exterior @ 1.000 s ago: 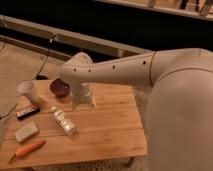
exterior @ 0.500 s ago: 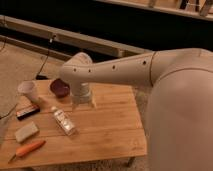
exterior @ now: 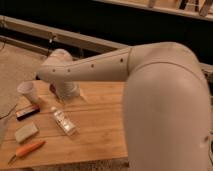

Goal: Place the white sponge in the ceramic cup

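My arm [exterior: 150,90] fills most of the view, its pale elbow bulking over the wooden table [exterior: 100,135]. It ends at the gripper [exterior: 67,93], which hangs well above the back of the table with its fingers spread wide and nothing between them that I can see. A sliver of the dark bowl [exterior: 52,89] shows just beside the fingers on the camera-left side. The clear bottle [exterior: 64,121] lies nearer the front edge than the fingers, almost straight below them in view. The ceramic cup [exterior: 28,92] stands upright, left of the fingers and at about their depth. The black-and-red bar [exterior: 27,112] lies in front of the cup. The white sponge [exterior: 26,132] rests flat on the boards, well apart from the fingers toward the front left corner, with the carrot [exterior: 27,150] just beyond it. My arm has shifted over the last second, so I judge the reach for the sponge has begun.
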`<state>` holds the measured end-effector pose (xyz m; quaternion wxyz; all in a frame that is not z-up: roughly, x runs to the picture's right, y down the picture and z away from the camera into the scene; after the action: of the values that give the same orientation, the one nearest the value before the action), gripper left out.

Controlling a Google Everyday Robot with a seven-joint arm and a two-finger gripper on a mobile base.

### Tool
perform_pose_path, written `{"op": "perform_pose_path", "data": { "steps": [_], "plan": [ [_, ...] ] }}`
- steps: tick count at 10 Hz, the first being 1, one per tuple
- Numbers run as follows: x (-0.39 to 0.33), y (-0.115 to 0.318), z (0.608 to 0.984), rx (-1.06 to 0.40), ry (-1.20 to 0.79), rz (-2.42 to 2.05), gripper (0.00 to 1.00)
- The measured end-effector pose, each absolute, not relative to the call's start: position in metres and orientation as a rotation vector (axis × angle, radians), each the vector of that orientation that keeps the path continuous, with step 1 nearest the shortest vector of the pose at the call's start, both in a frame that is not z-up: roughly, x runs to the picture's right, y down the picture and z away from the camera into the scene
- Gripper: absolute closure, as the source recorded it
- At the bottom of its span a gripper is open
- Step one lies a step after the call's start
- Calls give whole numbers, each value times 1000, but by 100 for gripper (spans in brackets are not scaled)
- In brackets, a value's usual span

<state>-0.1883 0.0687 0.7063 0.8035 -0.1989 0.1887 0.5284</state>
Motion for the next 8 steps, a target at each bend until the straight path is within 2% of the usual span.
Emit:
{"op": "perform_pose_path", "data": {
  "steps": [3, 5, 8],
  "plan": [
    [-273, 74, 706, -391, 310, 876, 35],
    [-325, 96, 700, -476, 234, 707, 35],
    [-356, 112, 695, -538, 180, 601, 35]
  ]
}}
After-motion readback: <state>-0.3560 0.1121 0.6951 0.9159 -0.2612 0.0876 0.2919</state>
